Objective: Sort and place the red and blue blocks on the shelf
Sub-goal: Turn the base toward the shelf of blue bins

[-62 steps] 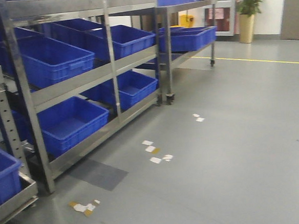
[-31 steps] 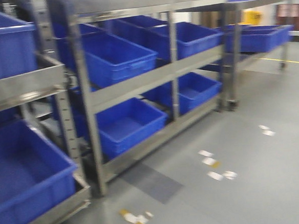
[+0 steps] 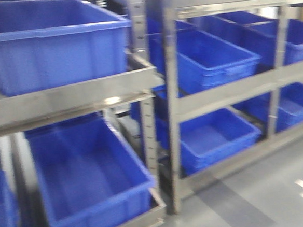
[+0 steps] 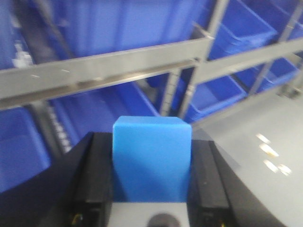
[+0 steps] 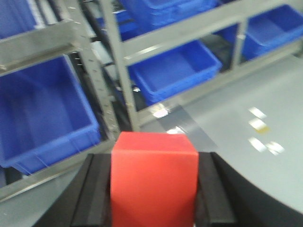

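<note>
Front view: blurred; shelf [image 3: 62, 101] fills the frame, steel rails with a blue bin [image 3: 53, 42] on the upper tier and another bin [image 3: 88, 175] below; no blocks or arms visible here.

Left wrist view: left jaws closed on the blue block [image 4: 151, 158], one on each side, block upright; shelf rail [image 4: 94, 71] ahead, apart from it.

Right wrist view: right jaws closed on the red block [image 5: 154, 182] the same way; shelf post [image 5: 90, 71] and floor [image 5: 265, 85] beyond.

Judgement: carry/approach step, both blocks in hand, neither placed; next move needs a spot picked per colour, block lifted clear over the front rail, set down flat, then jaws opened; can't tell the target tier from here.
</note>
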Robot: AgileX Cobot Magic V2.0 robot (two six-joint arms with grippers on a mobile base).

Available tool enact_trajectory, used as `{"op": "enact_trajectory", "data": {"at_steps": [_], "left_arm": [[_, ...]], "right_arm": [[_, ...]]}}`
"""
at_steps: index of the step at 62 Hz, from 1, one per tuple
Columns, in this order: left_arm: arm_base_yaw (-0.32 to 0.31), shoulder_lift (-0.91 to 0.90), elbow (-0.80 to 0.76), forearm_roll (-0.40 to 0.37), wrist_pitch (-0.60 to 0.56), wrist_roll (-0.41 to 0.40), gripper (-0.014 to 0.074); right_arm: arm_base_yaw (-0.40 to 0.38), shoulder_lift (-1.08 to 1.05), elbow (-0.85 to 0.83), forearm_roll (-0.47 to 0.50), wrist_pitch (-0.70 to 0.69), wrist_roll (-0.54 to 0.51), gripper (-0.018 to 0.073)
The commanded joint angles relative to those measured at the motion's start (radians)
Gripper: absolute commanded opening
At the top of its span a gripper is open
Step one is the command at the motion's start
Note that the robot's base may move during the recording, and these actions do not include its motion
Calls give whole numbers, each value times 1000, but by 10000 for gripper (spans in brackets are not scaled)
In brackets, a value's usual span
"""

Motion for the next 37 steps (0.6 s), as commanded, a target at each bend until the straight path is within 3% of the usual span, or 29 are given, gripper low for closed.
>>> {"op": "enact_trajectory", "data": {"at_steps": [1,37], "left_arm": [[0,4,-30,5,-89,-2,124],[0,4,-30,5,-89,-2,125]], "right_arm": [[-5,0,-29,-15,-89,-7,66],[-5,0,-29,-15,-89,-7,66]]}}
